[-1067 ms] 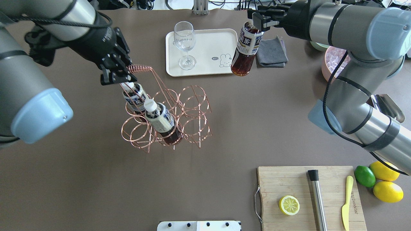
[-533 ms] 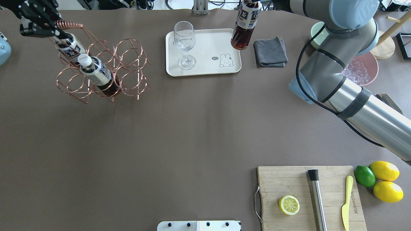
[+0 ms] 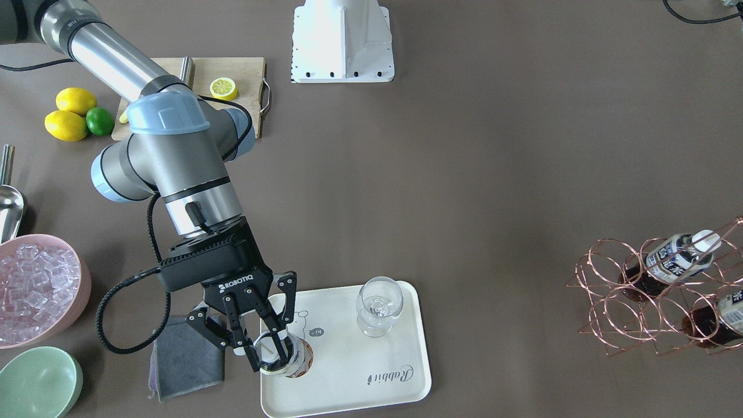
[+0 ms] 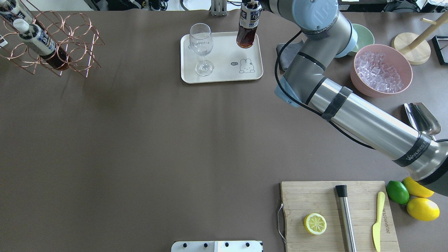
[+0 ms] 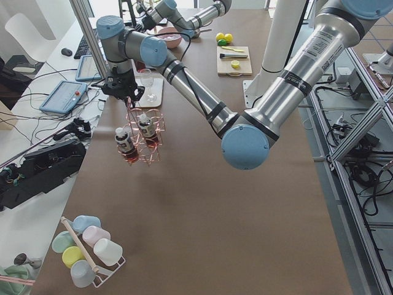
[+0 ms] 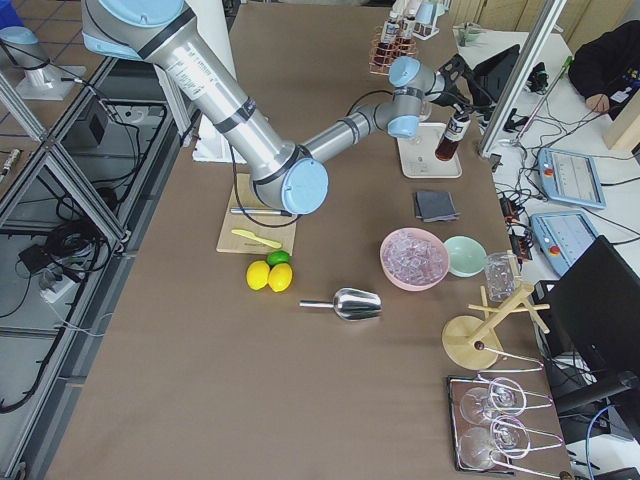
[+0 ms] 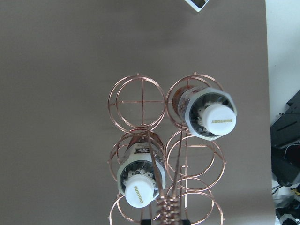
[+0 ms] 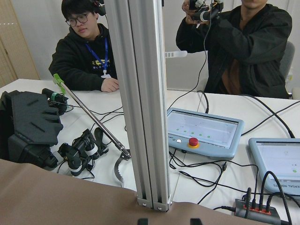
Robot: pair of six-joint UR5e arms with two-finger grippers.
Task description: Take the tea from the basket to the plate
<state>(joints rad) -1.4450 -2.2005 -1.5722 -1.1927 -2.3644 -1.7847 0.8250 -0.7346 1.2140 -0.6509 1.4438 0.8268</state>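
Gripped the tea (image 4: 247, 28) upright by its top with the right claw (image 3: 268, 351), at the plate's (image 3: 342, 363) corner; clamped the basket's (image 7: 165, 206) handle in the left claw (image 5: 126, 93).

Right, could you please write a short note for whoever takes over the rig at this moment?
Right gripper: shut on a tea bottle at its neck, over the tray's far right corner. I cannot tell whether the bottle touches the tray.
Left gripper: shut on the basket's handle.
The basket is at the table's far left, with two other bottles in it.
Done: one bottle is out of the basket and at the tray.
Left: set it upright clear of the wine glass, release, withdraw.
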